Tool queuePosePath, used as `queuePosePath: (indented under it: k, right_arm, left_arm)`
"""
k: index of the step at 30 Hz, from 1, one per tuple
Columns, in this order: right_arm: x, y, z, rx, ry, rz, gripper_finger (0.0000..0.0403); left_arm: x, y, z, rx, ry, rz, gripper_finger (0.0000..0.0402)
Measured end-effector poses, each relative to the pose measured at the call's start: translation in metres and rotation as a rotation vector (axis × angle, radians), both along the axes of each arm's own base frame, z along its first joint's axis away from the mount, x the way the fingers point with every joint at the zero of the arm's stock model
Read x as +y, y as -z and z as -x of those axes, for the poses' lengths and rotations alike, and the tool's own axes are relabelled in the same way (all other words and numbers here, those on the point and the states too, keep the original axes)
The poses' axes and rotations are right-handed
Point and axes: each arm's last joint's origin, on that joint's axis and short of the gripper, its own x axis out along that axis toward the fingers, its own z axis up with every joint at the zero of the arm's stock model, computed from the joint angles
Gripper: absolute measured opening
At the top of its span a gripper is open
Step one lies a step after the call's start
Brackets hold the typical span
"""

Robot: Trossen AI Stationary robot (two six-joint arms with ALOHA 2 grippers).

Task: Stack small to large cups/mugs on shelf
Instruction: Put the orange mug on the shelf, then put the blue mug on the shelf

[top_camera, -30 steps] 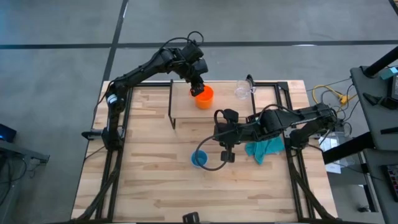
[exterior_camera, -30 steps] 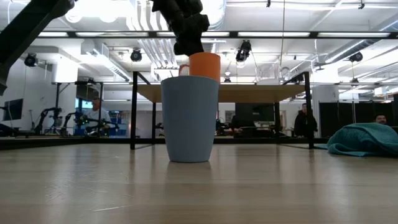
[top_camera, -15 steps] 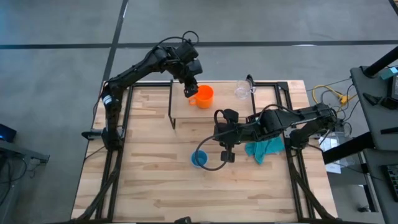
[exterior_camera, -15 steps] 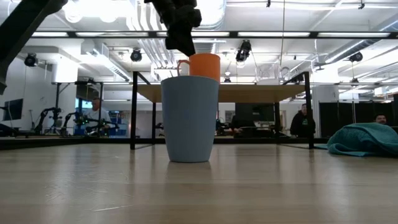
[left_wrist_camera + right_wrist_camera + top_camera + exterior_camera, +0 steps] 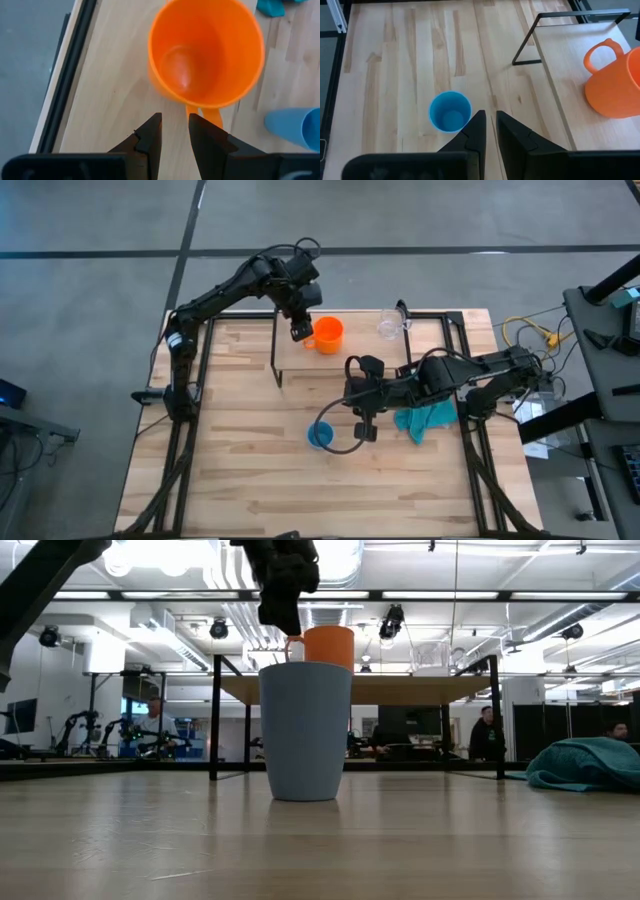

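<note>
Two grippers in play: the left gripper (image 5: 300,330) hangs over the left end of the low light-wood shelf on black legs (image 5: 300,358), fingers nearly together and holding nothing, the orange handled mug (image 5: 328,334) upright on the shelf just beside its tips, handle facing them. The round blue cup (image 5: 320,435) stands on the butcher-block table (image 5: 230,470) in front of the shelf, just ahead of the right gripper (image 5: 357,397), whose fingers are together and empty, arm stretched high over the table. The clear transparent cup (image 5: 388,325) sits at the shelf's right end, the crumpled teal cloth (image 5: 425,420) beside the right arm.
</note>
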Motion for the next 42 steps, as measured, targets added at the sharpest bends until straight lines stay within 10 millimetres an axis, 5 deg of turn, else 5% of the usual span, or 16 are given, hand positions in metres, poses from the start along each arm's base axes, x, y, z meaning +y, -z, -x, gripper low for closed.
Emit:
queuePosePath:
  k: [10,20,31,42]
  right_arm:
    - [0.000,0.000,0.000,0.000,0.000,0.000,0.0038]
    - [0.000,0.000,0.000,-0.001,0.009,-0.008,0.0038]
    - [-0.001,0.000,0.000,0.009,-0.045,0.043,0.0038]
    - [-0.007,0.001,0.003,0.004,0.101,0.172,0.0038]
  left_arm:
    - [-0.001,0.000,-0.005,-0.027,0.046,-0.036,0.0083]
    - [-0.001,0.021,-0.023,0.010,0.076,-0.007,0.0083]
    - [-0.016,-0.036,0.005,-0.175,0.072,-0.111,0.0083]
    - [-0.017,-0.036,0.005,-0.189,0.046,-0.111,0.0083]
